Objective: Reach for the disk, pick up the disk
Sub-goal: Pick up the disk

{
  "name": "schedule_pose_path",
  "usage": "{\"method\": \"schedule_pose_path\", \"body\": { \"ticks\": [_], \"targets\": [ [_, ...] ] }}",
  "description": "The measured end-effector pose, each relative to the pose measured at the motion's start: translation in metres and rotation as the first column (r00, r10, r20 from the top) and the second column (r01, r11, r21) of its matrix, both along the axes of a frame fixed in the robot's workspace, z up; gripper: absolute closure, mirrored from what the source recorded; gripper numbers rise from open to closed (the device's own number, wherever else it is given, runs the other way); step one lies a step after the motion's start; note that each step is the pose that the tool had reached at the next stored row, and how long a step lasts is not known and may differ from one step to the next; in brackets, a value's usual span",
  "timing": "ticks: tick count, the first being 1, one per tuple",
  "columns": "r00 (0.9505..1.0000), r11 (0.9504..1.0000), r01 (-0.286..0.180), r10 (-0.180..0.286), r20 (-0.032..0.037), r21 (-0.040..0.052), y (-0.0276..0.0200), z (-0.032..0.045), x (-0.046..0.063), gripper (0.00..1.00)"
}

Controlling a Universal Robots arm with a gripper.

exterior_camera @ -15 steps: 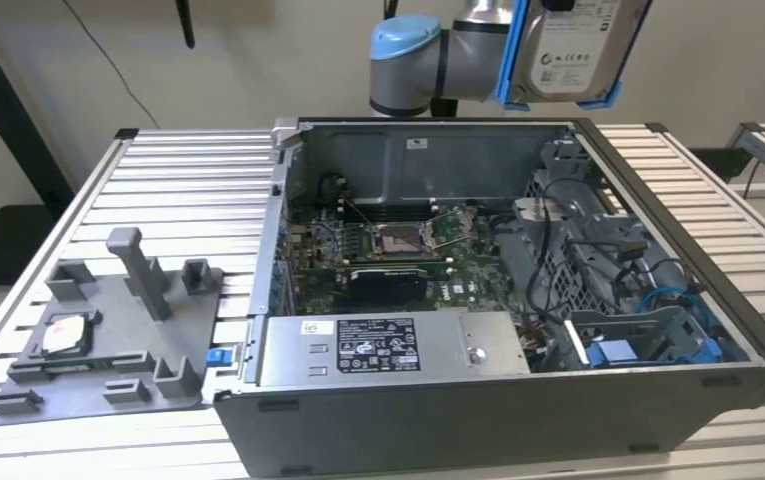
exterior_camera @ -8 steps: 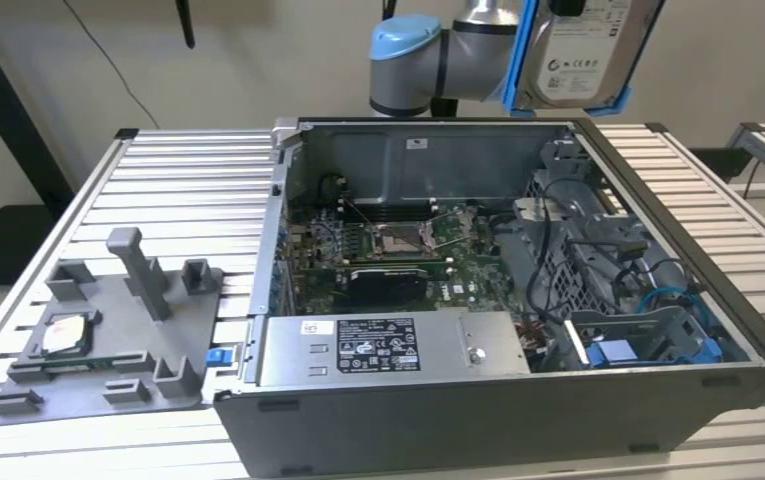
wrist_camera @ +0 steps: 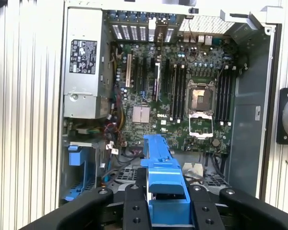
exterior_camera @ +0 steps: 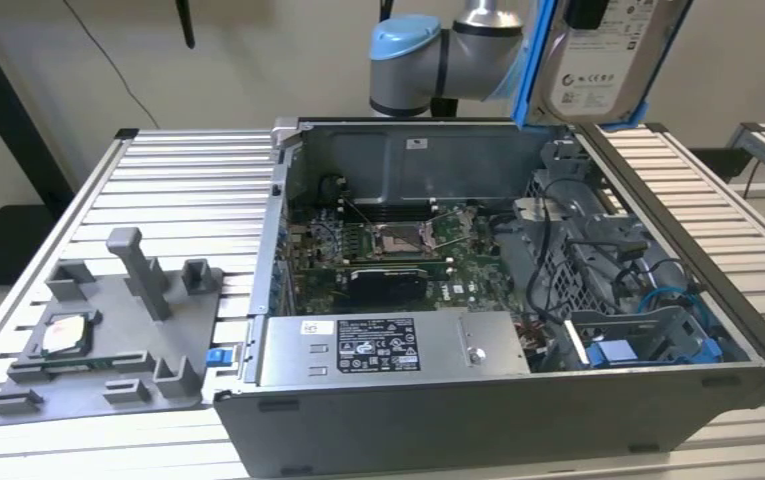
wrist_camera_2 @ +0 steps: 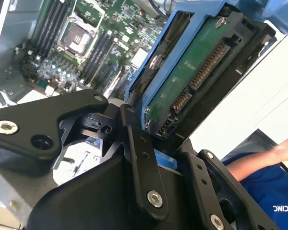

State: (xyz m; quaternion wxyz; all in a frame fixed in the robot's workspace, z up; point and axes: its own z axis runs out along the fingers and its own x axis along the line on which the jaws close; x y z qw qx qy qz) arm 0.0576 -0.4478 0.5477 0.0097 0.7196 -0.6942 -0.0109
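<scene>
Exterior view: silver-grey rectangular hard disk with blue plastic rails point(exterior_camera: 605, 60) hangs high above the open grey metal computer case point(exterior_camera: 516, 300)
Black gripper point(wrist_camera_2: 156, 139): pinching the disk's end
Risk: the end-only hold may let the disk slip onto the green motherboard point(wrist_camera: 182, 96)

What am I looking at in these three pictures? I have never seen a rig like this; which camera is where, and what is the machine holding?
This is one robot arm working over an open computer case that lies on a slatted metal table. The exterior view comes from a camera standing off the arm. Both wrist views come from cameras riding on the arm, looking past the black gripper into the case. The gripper is shut on the disk, a hard drive in blue carrier rails, lifted clear above the case. The second wrist view shows its green circuit side. A grey fixture tray sits at the exterior view's left. A person's arm is nearby.
</scene>
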Motion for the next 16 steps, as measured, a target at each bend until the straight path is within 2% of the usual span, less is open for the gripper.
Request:
{"method": "schedule_pose_path", "body": {
  "ticks": [4, 16],
  "targets": [
    [1.0000, 1.0000, 0.000, 0.000, 0.0000, 0.0000, -0.0136, -0.0005, 0.000, 1.00],
    [1.0000, 1.0000, 0.003, -0.003, 0.0000, 0.0000, -0.0468, -0.0082, 0.002, 1.00]
  ]
}}
